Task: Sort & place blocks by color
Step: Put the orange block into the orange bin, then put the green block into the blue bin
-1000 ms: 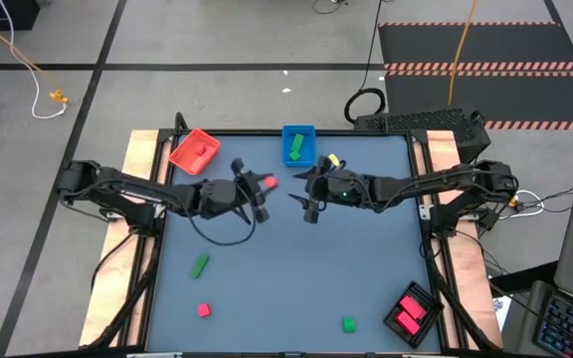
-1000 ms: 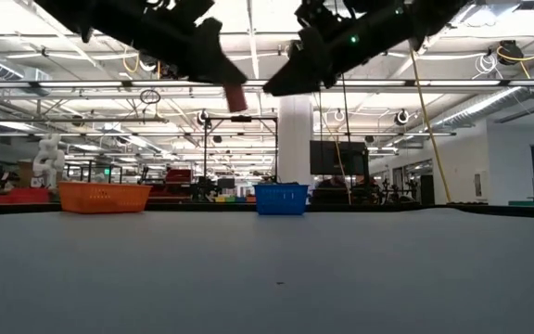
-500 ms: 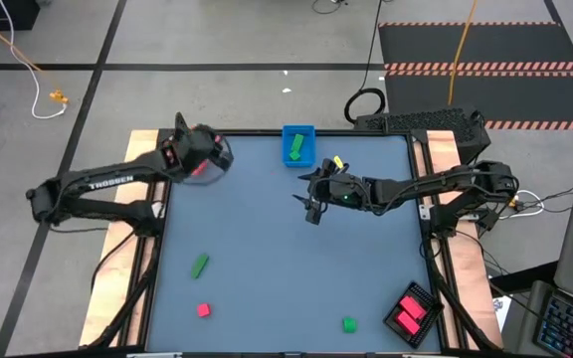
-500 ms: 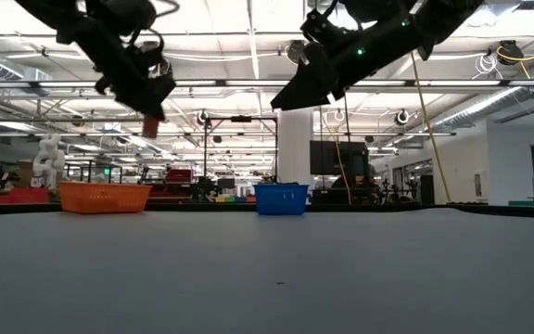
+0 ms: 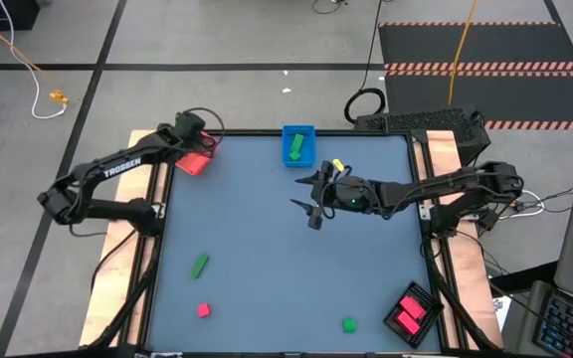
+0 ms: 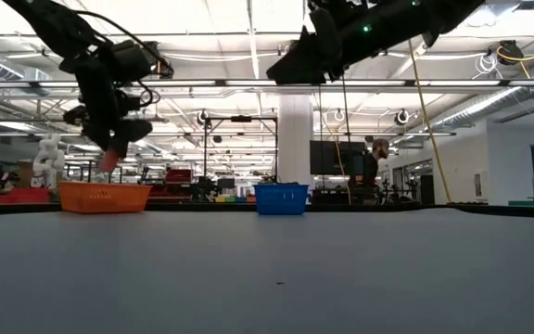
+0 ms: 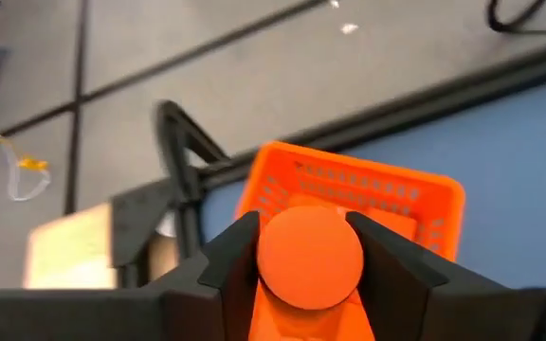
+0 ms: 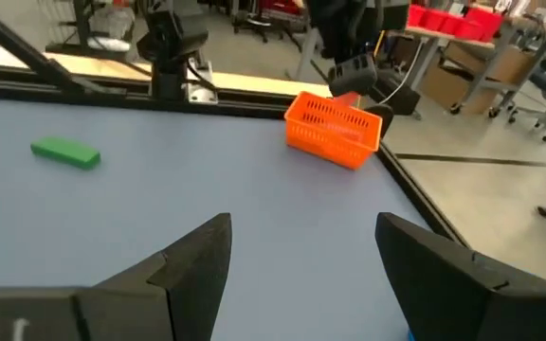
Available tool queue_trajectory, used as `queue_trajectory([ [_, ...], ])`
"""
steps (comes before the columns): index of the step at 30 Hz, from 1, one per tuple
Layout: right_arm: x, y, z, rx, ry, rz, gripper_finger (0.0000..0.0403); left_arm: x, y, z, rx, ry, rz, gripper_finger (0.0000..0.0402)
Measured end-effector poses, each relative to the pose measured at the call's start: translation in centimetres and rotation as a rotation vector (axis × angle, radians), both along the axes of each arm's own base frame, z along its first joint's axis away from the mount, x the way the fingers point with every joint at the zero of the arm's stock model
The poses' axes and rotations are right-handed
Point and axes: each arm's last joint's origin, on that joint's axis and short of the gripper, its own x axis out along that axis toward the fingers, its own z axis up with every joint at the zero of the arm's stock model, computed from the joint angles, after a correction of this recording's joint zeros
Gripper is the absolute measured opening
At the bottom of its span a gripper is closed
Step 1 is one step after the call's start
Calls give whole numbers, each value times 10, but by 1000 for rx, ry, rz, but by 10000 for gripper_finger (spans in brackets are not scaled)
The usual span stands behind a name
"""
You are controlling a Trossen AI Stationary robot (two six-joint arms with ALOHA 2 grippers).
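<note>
Above the red tray (image 5: 195, 159), my left gripper (image 5: 199, 142) has arrived from mid-table, still clasping the red block (image 7: 309, 258), ready to drop.

Red tray (image 7: 387, 194): perforated plastic mesh walls. Table (image 5: 286, 268): smooth matt blue surface, bare wood side strips beside it.

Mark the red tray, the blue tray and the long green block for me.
red tray (image 8: 334, 130), right wrist view, its mesh side wall.
blue tray (image 5: 286, 132), high view, its rim.
long green block (image 8: 65, 152), right wrist view, its top face.
</note>
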Motion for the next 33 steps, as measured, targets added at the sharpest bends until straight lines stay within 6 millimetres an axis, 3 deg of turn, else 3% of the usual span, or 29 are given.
queue_trajectory([
  [11,-7,2,7,3,6,5,258,2,0,-12,-122,6,-63,251],
  [17,-10,4,11,6,0,9,258,5,-12,2,-178,-106,-150,281],
  [27,-12,5,9,4,35,11,258,5,-71,31,-429,-362,-366,287],
  [33,-12,6,9,3,37,13,258,10,-119,33,-578,-336,-454,287],
])
